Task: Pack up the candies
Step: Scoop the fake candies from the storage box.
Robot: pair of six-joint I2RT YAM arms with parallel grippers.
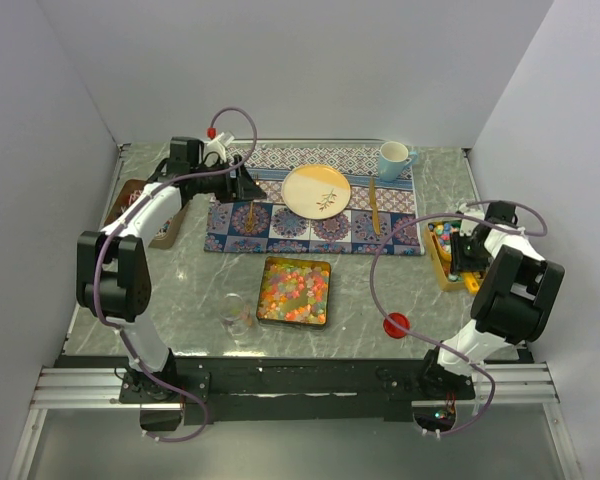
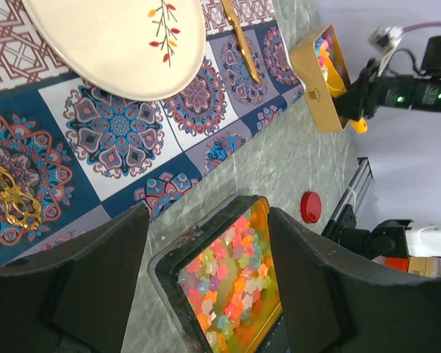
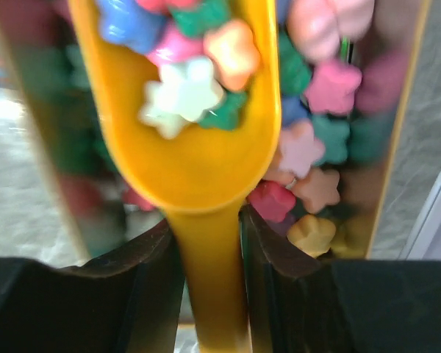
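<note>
Top external view: your left gripper (image 1: pixel 248 187) hangs over the patterned mat (image 1: pixel 280 228) at the far left, beside the plate (image 1: pixel 316 190). How wide its jaws stand cannot be judged from this view. Your right gripper (image 1: pixel 460 250) sits at the gold box (image 1: pixel 442 272) by the table's right edge. The candies (image 1: pixel 294 293) fill a dark square tray (image 1: pixel 296 259) at the centre of the grey marbled table (image 1: pixel 180 290), and more lie in the gold box. A clear glass (image 1: pixel 238 318) stands just left of the tray, and a red lid (image 1: pixel 396 324) lies to its right. A mug (image 1: pixel 393 160) stands at the mat's far right corner. Plain pale walls (image 1: pixel 310 70) close the table in on three sides.

Left wrist view: your left gripper's fingers (image 2: pixel 95 279) are spread wide, holding nothing and touching nothing. Beyond and between them lies the tray, its candies star-shaped in pink, orange, yellow and green. The gold box wall carries a small emblem that is too small to read.

Right wrist view: your right gripper pinches the handle of an orange scoop (image 3: pixel 198 169), with both fingers (image 3: pixel 132 294) pressed against it. The scoop bowl carries several candies in white, pink, orange, blue and green. It is held over the gold box, which holds more. Much of this view is blurred.
</note>
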